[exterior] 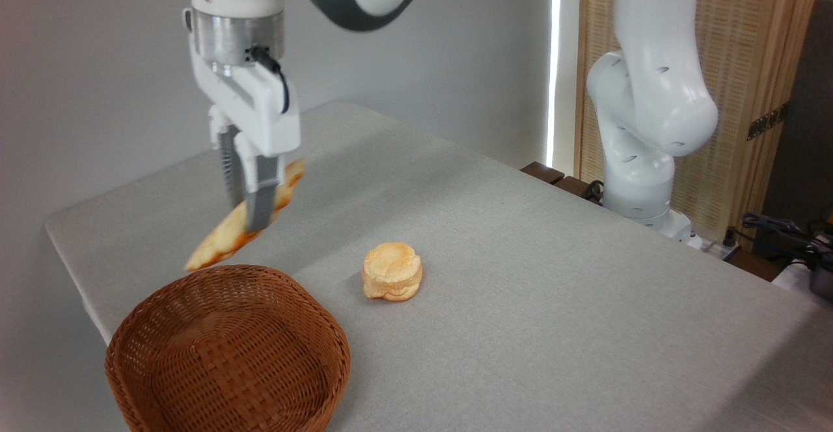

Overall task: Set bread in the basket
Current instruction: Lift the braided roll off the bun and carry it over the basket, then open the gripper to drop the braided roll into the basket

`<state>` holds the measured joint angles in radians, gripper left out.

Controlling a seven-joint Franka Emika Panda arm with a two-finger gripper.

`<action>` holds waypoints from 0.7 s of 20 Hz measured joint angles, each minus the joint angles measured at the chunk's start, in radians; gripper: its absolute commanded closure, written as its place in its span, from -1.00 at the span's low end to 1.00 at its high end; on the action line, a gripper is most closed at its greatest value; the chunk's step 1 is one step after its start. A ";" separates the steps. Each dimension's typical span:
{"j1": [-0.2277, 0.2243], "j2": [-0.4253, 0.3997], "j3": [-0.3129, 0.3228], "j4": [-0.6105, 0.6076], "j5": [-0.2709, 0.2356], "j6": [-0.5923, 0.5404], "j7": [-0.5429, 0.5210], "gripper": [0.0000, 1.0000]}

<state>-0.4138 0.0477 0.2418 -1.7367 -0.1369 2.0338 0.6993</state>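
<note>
Hanging from above, the arm is held vertical, its gripper clamped on the bread, which is tilted, low end left, in the air above the far rim of the basket. A round bun is seen on the grey table, right of the basket. A wooden slatted panel is noted behind.

Room setting: grey table against a plain wall.
A table covered in grey cloth stands before a pale grey wall; a bright vertical strip of light (narrow, floor-to-ceiling) separates the wall from a slatted wooden screen, with dark cables at lower right.
</note>
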 measured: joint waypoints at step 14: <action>0.006 0.105 0.001 0.000 -0.006 0.233 0.000 -1.00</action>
<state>-0.4082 0.1532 0.2431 -1.7368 -0.1428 2.2672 0.6993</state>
